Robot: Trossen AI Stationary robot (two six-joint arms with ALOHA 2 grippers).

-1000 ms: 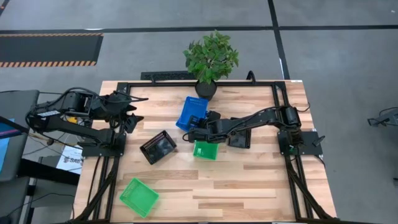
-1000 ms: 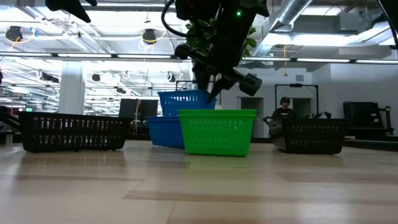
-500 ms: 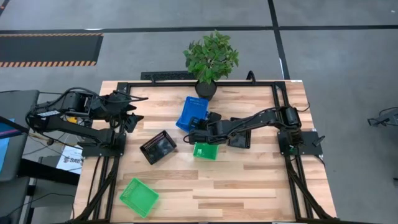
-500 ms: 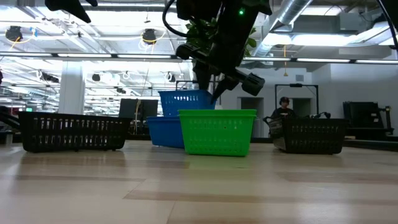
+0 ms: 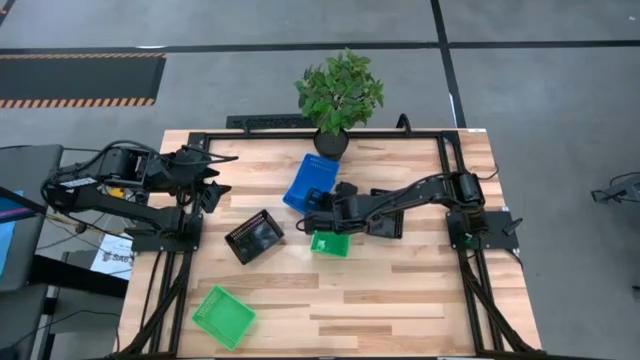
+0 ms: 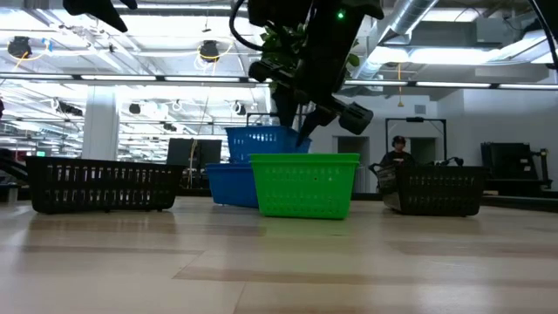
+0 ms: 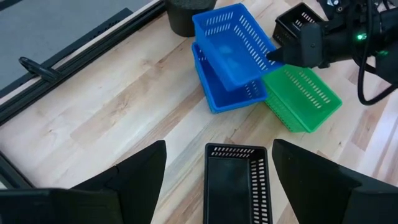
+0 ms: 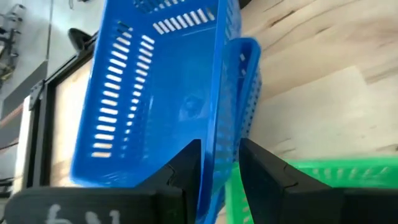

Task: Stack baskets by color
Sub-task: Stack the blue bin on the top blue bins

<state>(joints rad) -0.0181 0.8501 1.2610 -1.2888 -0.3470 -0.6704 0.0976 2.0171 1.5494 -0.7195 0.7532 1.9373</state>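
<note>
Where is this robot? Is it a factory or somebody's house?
Probably a big lab or workshop, not a house. Behind the wooden table the low view shows bare ceiling pipes, rows of hanging lights and a person at a workstation far back.

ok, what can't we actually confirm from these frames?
- Whether the top blue basket is fully nested in the lower blue basket: tilted in the left wrist view, contact hidden.
- Black basket under the right arm: mostly covered in the high view.
- Basket count: only six visible.
- Right gripper fingers pinch the top basket's wall; depth unclear.
</note>
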